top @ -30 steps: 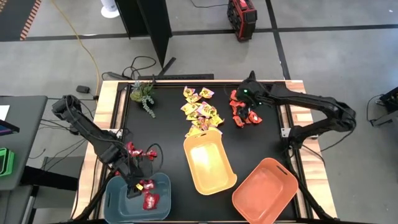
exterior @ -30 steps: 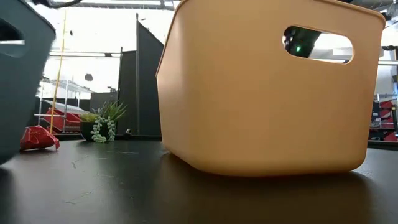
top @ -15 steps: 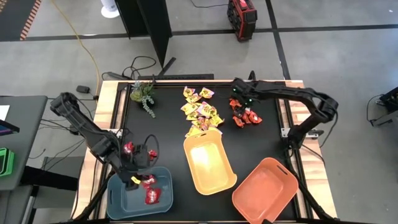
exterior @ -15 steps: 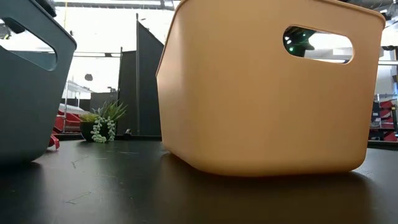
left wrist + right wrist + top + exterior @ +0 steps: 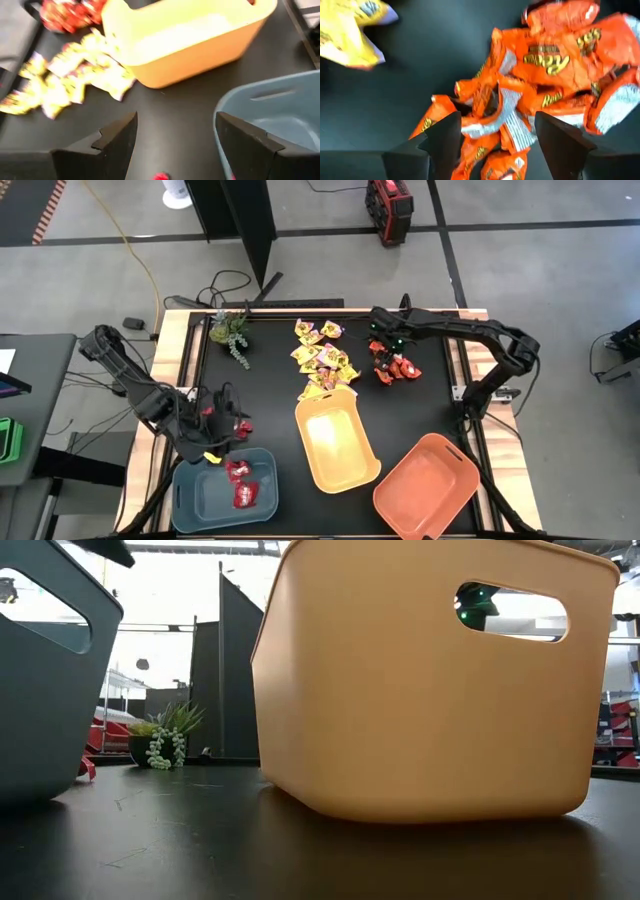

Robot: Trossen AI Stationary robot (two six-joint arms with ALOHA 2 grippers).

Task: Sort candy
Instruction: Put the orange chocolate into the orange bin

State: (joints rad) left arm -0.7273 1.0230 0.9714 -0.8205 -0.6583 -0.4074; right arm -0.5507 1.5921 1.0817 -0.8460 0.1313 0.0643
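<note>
Deep red candy (image 5: 240,426) lies in a small group near the table's left edge, and two more pieces (image 5: 240,483) lie in the blue-grey bin (image 5: 195,498). My left gripper (image 5: 222,432) hovers open over the table group; in its wrist view (image 5: 172,150) only bare table and a red scrap (image 5: 160,176) show between the fingers. Yellow candy (image 5: 321,358) is heaped at the far middle. Orange-red candy (image 5: 396,366) is heaped at the far right. My right gripper (image 5: 380,343) is open over that heap (image 5: 540,95), its fingers (image 5: 435,145) standing either side of the nearest wrappers.
The yellow bin (image 5: 336,444) stands in the middle and the orange bin (image 5: 426,486) at the near right. A green plant sprig (image 5: 232,332) sits at the far left corner. In the low view the yellow bin (image 5: 430,690) fills most of the picture.
My left gripper has risen out of the blue-grey bin and moved toward the far edge, over the deep red candy on the table. The blue-grey bin has shifted a little. My right gripper has moved down toward the table, staying over the orange-red heap.
</note>
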